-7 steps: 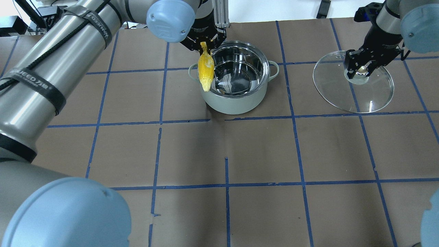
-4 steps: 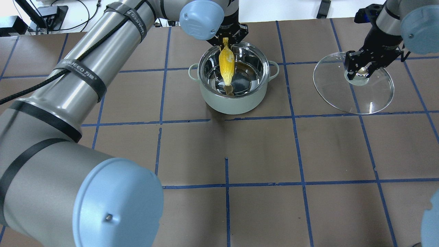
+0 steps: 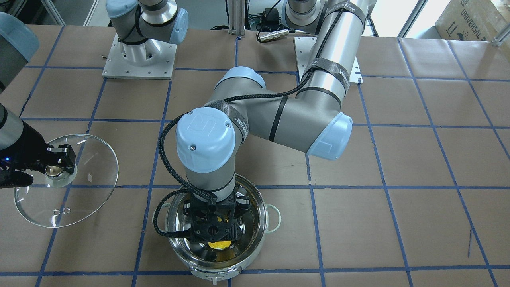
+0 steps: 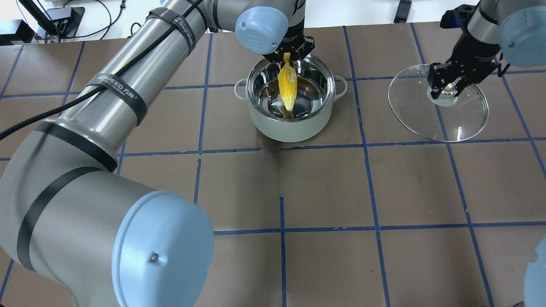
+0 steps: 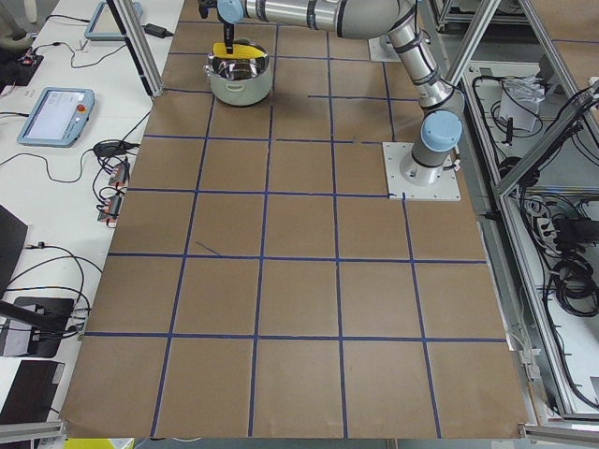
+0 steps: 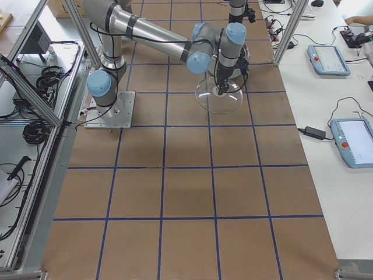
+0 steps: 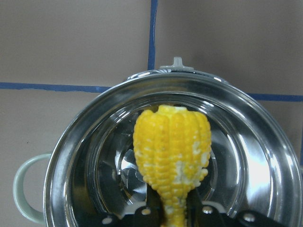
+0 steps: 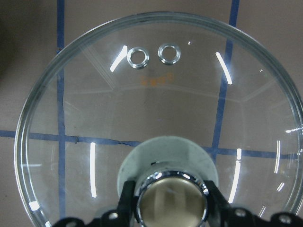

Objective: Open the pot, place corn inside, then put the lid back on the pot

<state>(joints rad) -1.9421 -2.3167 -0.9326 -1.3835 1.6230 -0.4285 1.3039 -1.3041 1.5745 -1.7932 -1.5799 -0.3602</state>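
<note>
Corn (image 7: 173,151) hangs thick end down from the left gripper (image 7: 173,215). The gripper's fingers pinch the narrow end, and most of the cob is already inside the mouth of the pot (image 4: 294,128). From the wrist view the cob sits over the middle of the shiny floor. I cannot tell whether its tip touches the bottom or hangs just above it.

The pot stands open on the brown table (image 4: 324,187), so the step in hand is the second one, getting the corn in. The next move looks simple: spread those fingers so the cob drops and tips over onto the floor, then lift the left arm straight up, clear of the rim.

Well apart from the pot, on the robot's right, the lid (image 4: 460,119) is held about level by the right gripper (image 4: 448,88), with its fingers clamped on the knob (image 8: 171,196). The lid hangs clear of the table. Once the left arm is out of the way, the lid has to be carried across and set on the rim.

As for writing, a black strap (image 4: 119,89) on the left arm reads roughly "WANJEED". A faint orange mark on the lid glass is too small to read. Farthest off, a cardboard box (image 3: 474,18) beyond the table shows "UNIVERSAL".
</note>
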